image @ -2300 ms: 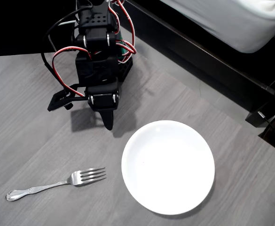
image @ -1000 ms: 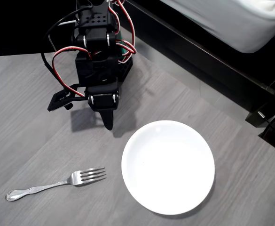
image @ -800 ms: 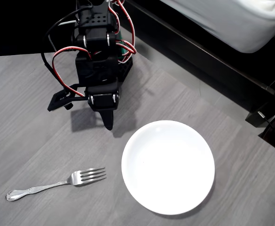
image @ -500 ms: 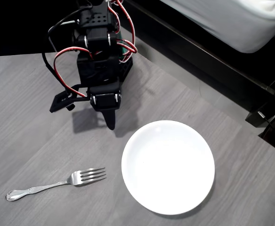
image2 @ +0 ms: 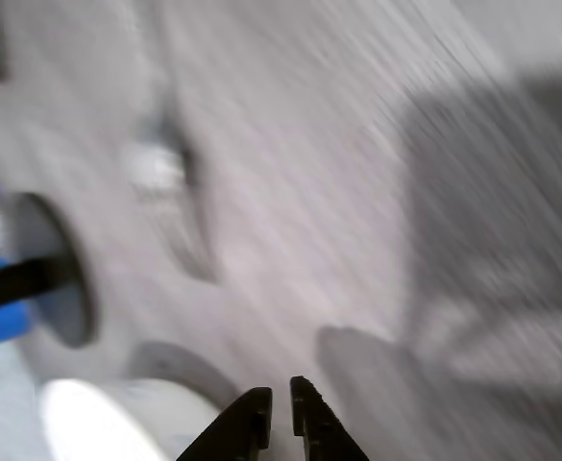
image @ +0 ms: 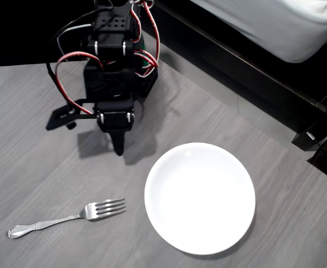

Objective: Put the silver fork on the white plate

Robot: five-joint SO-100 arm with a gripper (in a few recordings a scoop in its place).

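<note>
One silver fork (image: 68, 216), one white plate (image: 199, 197), as far as visible.

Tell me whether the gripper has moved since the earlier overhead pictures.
Yes. In the overhead view the gripper has swung toward the picture's left, further from the white plate rim; the plate and the silver fork lie unchanged.

No text, label, brand, number or sign can be read anywhere in these pictures. In the overhead view the arm (image: 112, 67), the plate (image: 199, 198), the fork (image: 68, 216) and the table (image: 34, 151) carry no print or marking. The wrist view is too blurred to show any lettering.
</note>
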